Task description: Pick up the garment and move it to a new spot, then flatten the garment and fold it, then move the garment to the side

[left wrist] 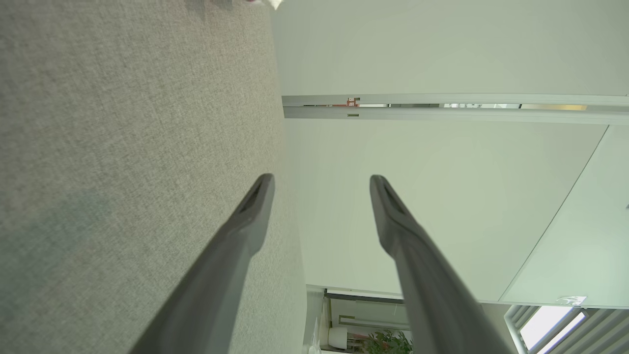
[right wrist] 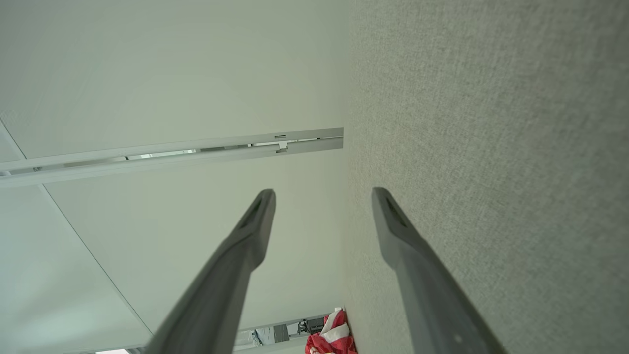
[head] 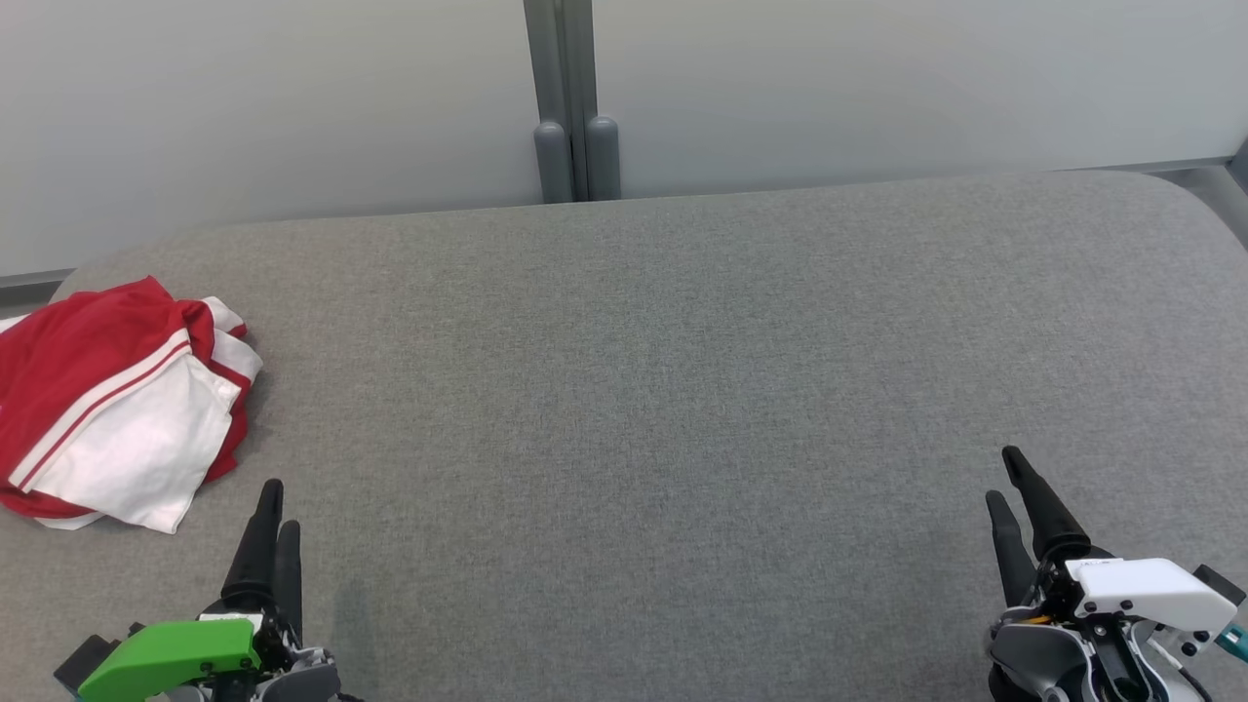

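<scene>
Head view showed the crumpled garment [head: 117, 409] at the worktop's [head: 682, 390] far left. Left gripper [head: 279, 507] and right gripper [head: 1002, 476] were empty, fingers [left wrist: 236, 236] parted.

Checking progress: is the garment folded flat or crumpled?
Crumpled. The red-and-white garment lies in a loose, overlapping heap with uneven edges at the left end of the grey cushion.

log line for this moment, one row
garment: bunched, far left of grey cushion, not held | left gripper: open, empty, near garment | right gripper: open, empty, far right
</scene>
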You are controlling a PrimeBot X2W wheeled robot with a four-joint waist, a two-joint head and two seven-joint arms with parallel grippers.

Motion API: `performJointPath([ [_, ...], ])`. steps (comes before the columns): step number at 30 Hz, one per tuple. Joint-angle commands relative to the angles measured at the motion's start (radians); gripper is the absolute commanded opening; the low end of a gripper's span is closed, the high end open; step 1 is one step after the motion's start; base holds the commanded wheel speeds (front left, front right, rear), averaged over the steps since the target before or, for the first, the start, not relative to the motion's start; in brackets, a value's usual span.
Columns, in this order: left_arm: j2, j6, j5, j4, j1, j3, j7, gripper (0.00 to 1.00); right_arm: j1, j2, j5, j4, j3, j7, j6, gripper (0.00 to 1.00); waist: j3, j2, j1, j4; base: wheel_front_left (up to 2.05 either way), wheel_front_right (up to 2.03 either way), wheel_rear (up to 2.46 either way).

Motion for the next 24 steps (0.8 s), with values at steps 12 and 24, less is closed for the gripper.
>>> performJointPath([
  [12,0.005,-0.003,0.15,-0.062,-0.029,-0.008,-0.066,1.0,-0.008,-0.007,-0.128,-0.065,0.032,-0.066,0.0,1.0,0.002,0.0,0.0,0.0,0.0,0.0,0.0],
  [24,0.008,-0.002,0.405,-0.106,-0.034,-0.01,-0.117,1.0,-0.003,-0.008,-0.318,-0.111,0.061,-0.117,0.0,1.0,0.002,0.0,0.0,-0.002,0.0,0.0,0.0],
])
